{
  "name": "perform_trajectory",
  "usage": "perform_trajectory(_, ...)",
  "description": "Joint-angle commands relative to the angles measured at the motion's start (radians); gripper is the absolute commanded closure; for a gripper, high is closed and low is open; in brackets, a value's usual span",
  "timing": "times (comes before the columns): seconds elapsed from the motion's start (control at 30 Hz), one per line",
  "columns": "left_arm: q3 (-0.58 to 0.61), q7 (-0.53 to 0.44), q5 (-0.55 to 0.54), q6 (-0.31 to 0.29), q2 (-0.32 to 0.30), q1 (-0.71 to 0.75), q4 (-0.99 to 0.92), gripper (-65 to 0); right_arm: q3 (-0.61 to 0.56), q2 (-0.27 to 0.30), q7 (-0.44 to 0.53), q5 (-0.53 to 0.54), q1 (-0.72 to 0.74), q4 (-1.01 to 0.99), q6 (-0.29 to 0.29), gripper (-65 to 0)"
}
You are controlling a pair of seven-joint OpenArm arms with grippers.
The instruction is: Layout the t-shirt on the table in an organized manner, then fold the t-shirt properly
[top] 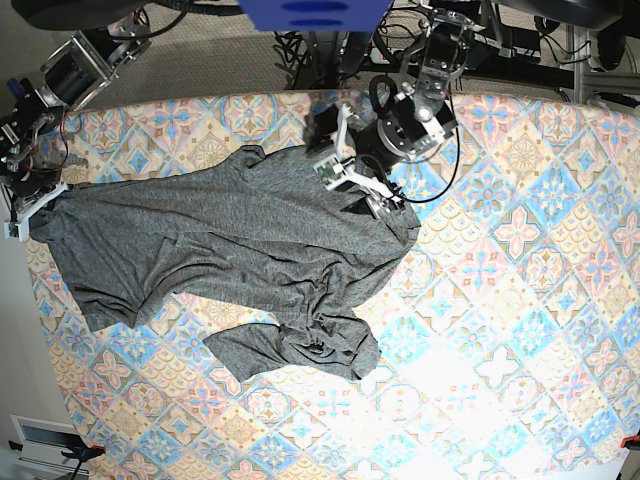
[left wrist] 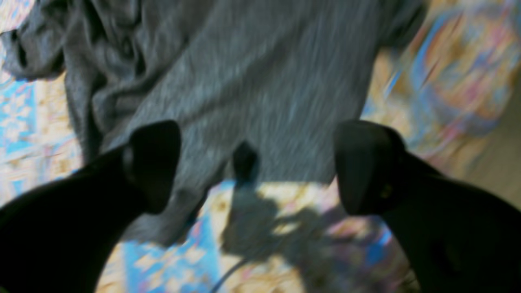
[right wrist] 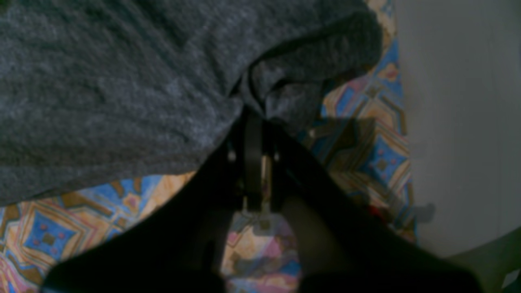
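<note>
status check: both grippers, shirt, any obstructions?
Left gripper open, above shirt edge, holding nothing. Right gripper shut on t-shirt at table edge. Shirt half spread, lower part bunched. No obstructions visible.

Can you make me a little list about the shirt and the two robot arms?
shirt: grey t-shirt, spread out but wrinkly, bottom part bunched
under it: table with colourful tile cloth
left gripper: jaws wide open above the shirt's edge, holding nothing
right gripper: jaws shut on the shirt's edge near the table's side
</note>
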Motion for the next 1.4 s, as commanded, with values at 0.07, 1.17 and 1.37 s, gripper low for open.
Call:
perform_trajectory(0.07,-0.127,0.051,-0.157,0.005,0.062,0.004,0.015,-62.5,0.001,0.027,0.024,0.005,-0.005,0.023,-0.002,0.0)
perform_trajectory(1.17,-0.558,0.278,-0.714,0.005,0.116,0.029,-0.12,-63.7,-0.001,0.027,0.027,0.004,-0.028,0.017,-0.002,0.0)
perform_trajectory(1.37,-0.494,0.278,-0.642,0.005,0.118,0.024,-0.12,-63.7,-0.001,0.027,0.027,0.004,-0.028,0.017,-0.002,0.0)
